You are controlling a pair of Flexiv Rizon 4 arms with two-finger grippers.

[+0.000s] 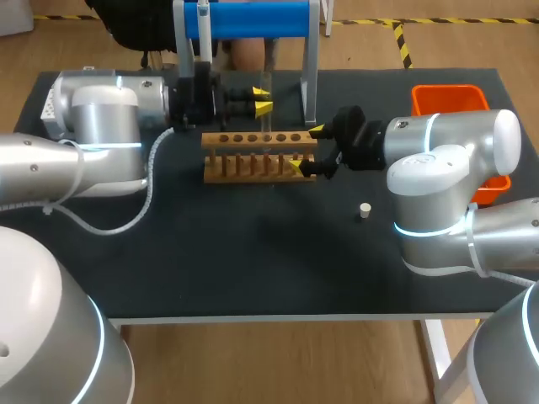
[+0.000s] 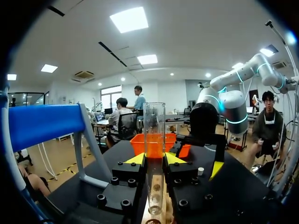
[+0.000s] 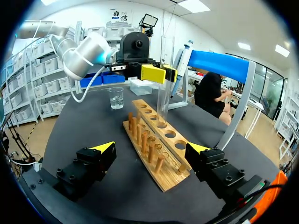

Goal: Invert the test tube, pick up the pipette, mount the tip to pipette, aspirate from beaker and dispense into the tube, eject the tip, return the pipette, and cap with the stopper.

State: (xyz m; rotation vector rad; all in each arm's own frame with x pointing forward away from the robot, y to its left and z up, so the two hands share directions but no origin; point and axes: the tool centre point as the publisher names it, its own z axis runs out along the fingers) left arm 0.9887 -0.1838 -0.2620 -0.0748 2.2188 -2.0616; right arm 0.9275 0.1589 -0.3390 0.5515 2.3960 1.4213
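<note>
On the black tabletop [image 1: 210,252], the blue pipette stand [image 1: 253,18] is at the far edge, and the wooden test tube rack [image 1: 253,139] lies crosswise just in front of it. The left end effector [image 1: 262,99] reaches over the rack from the left. The right end effector [image 1: 306,149] is at the rack's right end with its fingers spread wide on either side of that end, gripping nothing. The pipette [image 3: 181,60] hangs vertically on the stand, behind the rack. It is closer to the left arm, so that arm looks better placed to fetch it. The test tube [image 2: 154,130] is held upright at one of the rack's holes, long axis vertical, rounded end down and mouth apparently up. The left end effector's yellow tips pinch it from both sides at about mid-height. The tube does not seem to be seated yet, so lowering it further would be the next move. The small white stopper [image 1: 365,210] sits alone in front of the rack's right end, nearer the right arm.
</note>
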